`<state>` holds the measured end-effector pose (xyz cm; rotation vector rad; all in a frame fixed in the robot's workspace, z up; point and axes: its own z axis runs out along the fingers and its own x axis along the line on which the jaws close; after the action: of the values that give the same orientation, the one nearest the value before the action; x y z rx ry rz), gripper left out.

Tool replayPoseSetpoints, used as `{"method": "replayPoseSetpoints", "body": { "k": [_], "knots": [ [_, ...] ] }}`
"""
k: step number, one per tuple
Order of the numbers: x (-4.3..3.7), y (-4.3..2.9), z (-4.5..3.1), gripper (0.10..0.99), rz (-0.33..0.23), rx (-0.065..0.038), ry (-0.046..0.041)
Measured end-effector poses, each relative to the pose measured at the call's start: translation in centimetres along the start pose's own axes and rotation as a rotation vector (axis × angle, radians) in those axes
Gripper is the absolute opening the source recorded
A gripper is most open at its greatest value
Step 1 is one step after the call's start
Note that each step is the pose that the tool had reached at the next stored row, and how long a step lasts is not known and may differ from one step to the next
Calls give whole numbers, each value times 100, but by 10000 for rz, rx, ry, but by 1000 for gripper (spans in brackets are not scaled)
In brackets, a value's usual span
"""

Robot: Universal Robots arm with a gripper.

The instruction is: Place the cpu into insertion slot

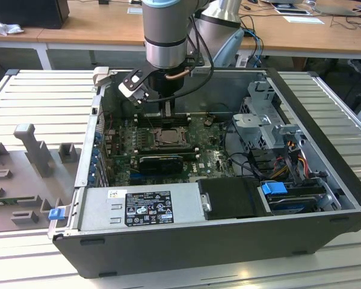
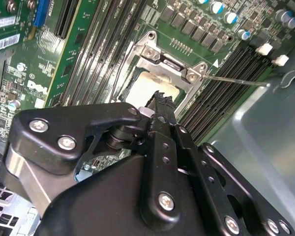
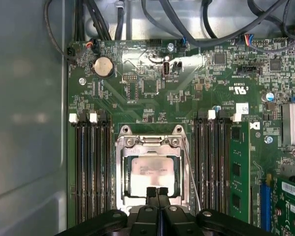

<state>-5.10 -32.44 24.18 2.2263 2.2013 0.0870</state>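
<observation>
While the cpu (image 3: pixel 155 169) lies flat in the insertion slot (image 3: pixel 120 167), hand (image 3: pixel 157 191) at its edge, closed tight, holding nothing.

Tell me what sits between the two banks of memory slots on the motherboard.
The insertion slot, with the cpu lying in its metal frame, sits in the gap between the memory slots, as the first wrist view shows.

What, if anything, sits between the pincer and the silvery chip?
Nothing visible does. In the first wrist view the pincer is right at one edge of the cpu, which lies flat inside the metal frame of the insertion slot.
</observation>
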Motion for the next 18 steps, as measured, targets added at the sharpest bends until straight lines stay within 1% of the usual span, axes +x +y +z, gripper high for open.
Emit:
{"method": "replayPoseSetpoints", "body": {
  "k": [18],
  "knots": [
    [-1, -78, -2, 106, 0, -1, 4]
  ]
}}
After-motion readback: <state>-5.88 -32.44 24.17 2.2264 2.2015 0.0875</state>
